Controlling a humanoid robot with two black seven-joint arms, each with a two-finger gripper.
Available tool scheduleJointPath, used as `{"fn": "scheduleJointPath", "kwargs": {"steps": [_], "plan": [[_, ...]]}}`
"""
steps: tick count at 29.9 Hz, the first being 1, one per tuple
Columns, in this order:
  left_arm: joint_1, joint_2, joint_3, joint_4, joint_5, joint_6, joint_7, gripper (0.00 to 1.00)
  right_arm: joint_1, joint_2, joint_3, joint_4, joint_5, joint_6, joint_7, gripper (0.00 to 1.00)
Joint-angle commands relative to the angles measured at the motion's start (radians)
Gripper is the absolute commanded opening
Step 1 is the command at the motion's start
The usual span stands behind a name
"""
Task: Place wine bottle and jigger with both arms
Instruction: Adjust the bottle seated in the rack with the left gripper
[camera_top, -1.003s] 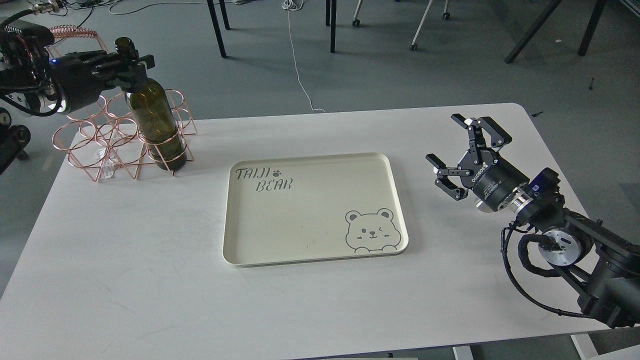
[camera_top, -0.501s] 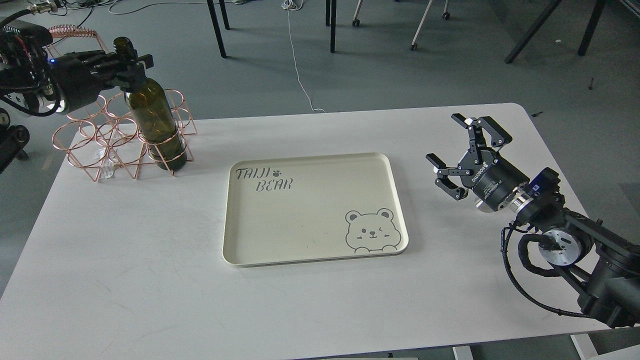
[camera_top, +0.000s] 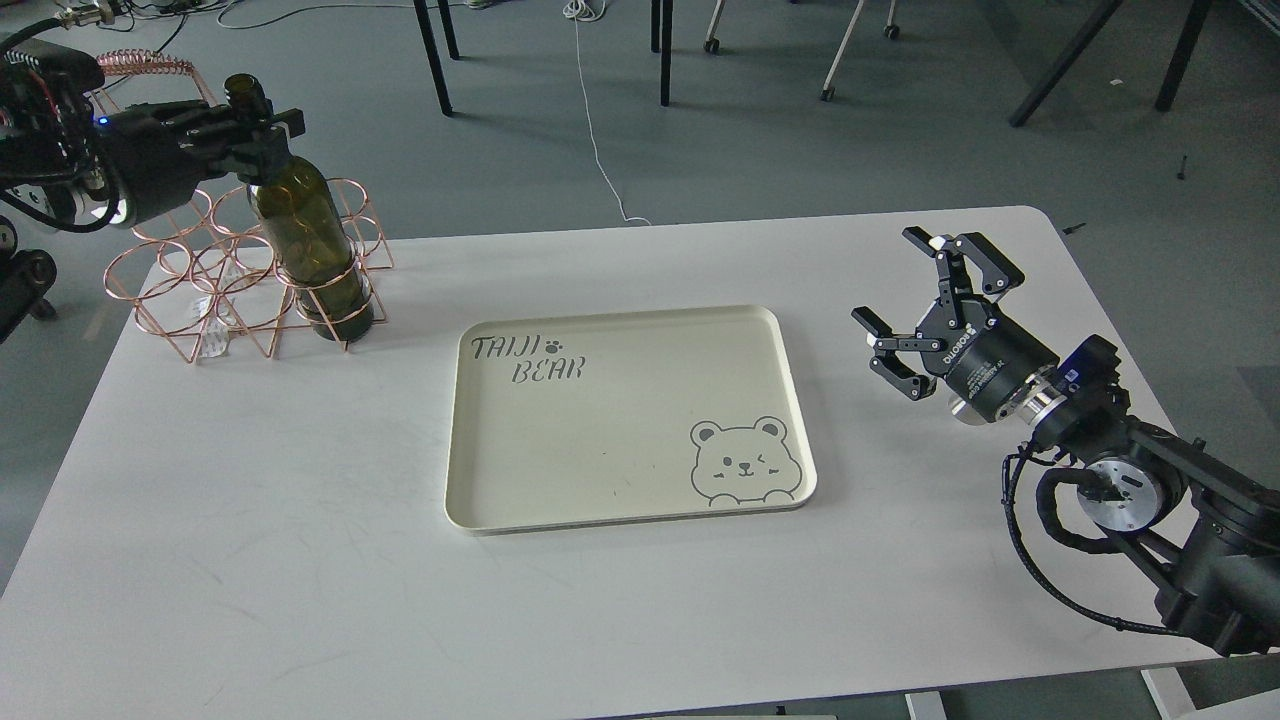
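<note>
The dark olive-green wine bottle (camera_top: 310, 245) stands upright in a ring of the copper wire rack (camera_top: 190, 290) at the table's far left. My left gripper (camera_top: 262, 132) is shut on the bottle's neck just below the mouth. My right gripper (camera_top: 905, 295) is open and empty, hovering above the table to the right of the cream tray (camera_top: 620, 480). The jigger is not in view.
The cream tray, printed with "TAIJI BEAR" and a bear face, lies in the middle of the white table (camera_top: 300, 560). Chair and table legs stand on the grey floor beyond the far edge.
My left gripper and the bottle's top have shifted slightly left. My right arm has not moved.
</note>
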Motion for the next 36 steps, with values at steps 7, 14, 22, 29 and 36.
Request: {"fn": "scheduleJointPath", "kwargs": {"steps": [7, 14, 22, 29, 36], "plan": [[0.000, 0.000, -0.002, 0.002, 0.000, 0.009, 0.000, 0.03, 0.000, 0.000, 0.000, 0.001, 0.000, 0.000, 0.000, 0.99], [-0.001, -0.003, -0.005, 0.005, -0.011, 0.037, 0.000, 0.96, 0.000, 0.002, 0.000, 0.000, 0.000, 0.000, 0.000, 0.99], [0.000, -0.005, -0.002, 0.005, -0.011, 0.043, 0.000, 0.97, 0.000, 0.002, 0.000, 0.000, 0.000, 0.000, 0.000, 0.99], [0.000, -0.005, 0.000, 0.005, -0.011, 0.043, 0.000, 0.98, 0.000, 0.002, 0.000, 0.000, 0.000, 0.000, 0.000, 0.99], [-0.008, 0.003, 0.000, 0.005, -0.006, 0.040, 0.000, 0.98, 0.000, 0.002, 0.000, 0.001, 0.000, 0.000, 0.000, 0.99]]}}
